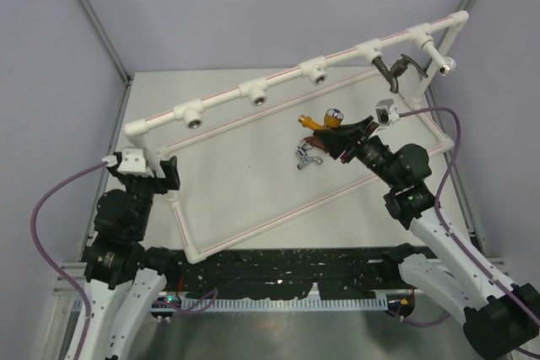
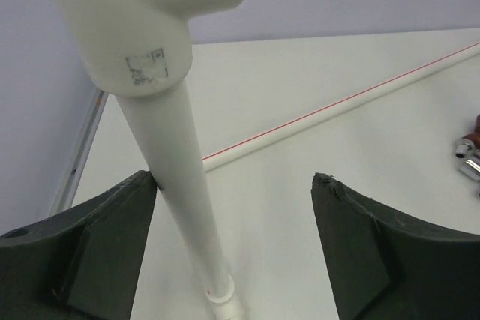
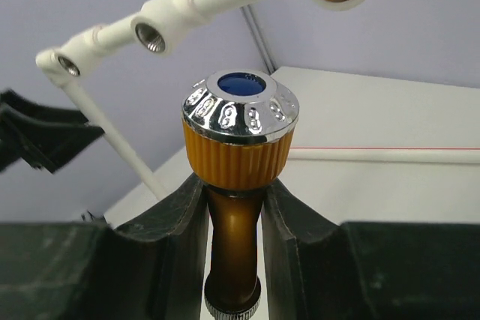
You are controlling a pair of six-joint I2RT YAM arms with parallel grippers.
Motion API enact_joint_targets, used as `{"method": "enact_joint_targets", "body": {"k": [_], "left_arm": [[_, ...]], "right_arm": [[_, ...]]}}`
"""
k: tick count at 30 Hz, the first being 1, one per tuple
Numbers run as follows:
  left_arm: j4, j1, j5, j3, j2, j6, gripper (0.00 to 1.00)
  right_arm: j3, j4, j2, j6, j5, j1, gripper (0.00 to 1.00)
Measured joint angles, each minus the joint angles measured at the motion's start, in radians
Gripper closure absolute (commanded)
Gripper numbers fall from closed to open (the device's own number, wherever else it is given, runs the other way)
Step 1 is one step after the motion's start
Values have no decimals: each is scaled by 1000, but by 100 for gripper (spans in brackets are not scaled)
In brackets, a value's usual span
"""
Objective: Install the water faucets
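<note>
My right gripper point(image 1: 341, 130) point(image 3: 234, 207) is shut on the brown stem of the orange faucet point(image 1: 323, 124) point(image 3: 240, 136). Its chrome cap with a blue dot points up, above the table and below the white pipe frame's top rail point(image 1: 287, 73). A dark grey faucet point(image 1: 395, 72) sits in a socket at the rail's right end. A silver faucet point(image 1: 308, 158) lies on the table. My left gripper point(image 1: 163, 176) point(image 2: 232, 181) stands open around the frame's left pipe point(image 2: 176, 177), which rests against the left finger point(image 2: 112, 237). A red-brown and silvery piece point(image 2: 469, 151) shows at the right edge.
Three open threaded sockets point(image 1: 192, 118) point(image 1: 257, 96) point(image 1: 318, 75) line the top rail; they also face the right wrist camera point(image 3: 152, 35). The frame's lower pipes point(image 1: 278, 217) lie across the white table. Purple cables point(image 1: 51, 200) trail from both wrists.
</note>
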Motion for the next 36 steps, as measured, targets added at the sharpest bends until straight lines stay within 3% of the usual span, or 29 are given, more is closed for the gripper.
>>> {"method": "enact_joint_targets", "body": {"k": [5, 11, 15, 18, 24, 27, 32, 36], "left_arm": [[-110, 0, 162, 99, -85, 75, 6], [-102, 0, 569, 127, -163, 169, 5], [-6, -6, 880, 75, -81, 124, 5], [53, -32, 1006, 74, 30, 79, 5], [94, -246, 1066, 85, 198, 90, 8], [93, -320, 1069, 117, 265, 111, 17], [95, -349, 1069, 144, 314, 135, 22], [93, -368, 1069, 161, 351, 144, 32]], "right_arm": [[4, -69, -7, -225, -150, 20, 95], [30, -108, -1, -444, -320, 92, 95], [72, -126, 32, -554, -410, 175, 95], [105, -127, 72, -599, -455, 239, 95], [118, -94, 151, -626, -492, 344, 95], [118, -77, 173, -626, -501, 370, 95], [118, -60, 179, -631, -511, 383, 95], [118, -53, 179, -640, -517, 387, 95]]}}
